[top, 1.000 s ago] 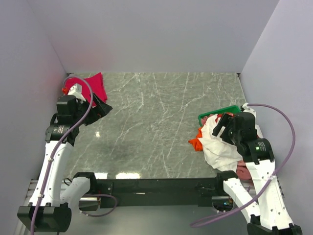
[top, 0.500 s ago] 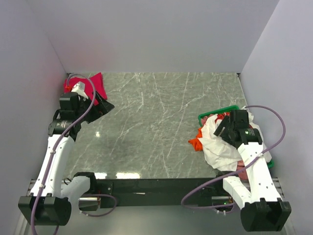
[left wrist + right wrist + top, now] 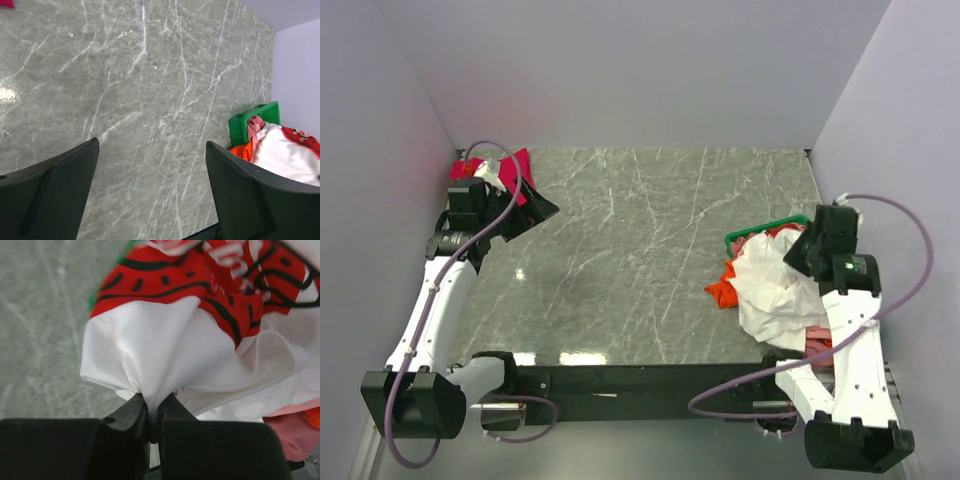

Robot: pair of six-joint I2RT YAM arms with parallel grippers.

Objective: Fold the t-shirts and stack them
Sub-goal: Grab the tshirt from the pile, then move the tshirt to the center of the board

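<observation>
Right hand (image 3: 151, 412) pinches a fold of the white tee (image 3: 165, 345), so this looks like the pickup step. Left hand (image 3: 152, 170) hangs open. Next, the tee probably needs lifting clear and spreading flat.

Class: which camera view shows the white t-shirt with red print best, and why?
Right wrist view: the white t-shirt fills it, close up, a fold pinched in the right pincer. The top view shows it small, heaped by the green bin; the left wrist view, only a part.
</observation>
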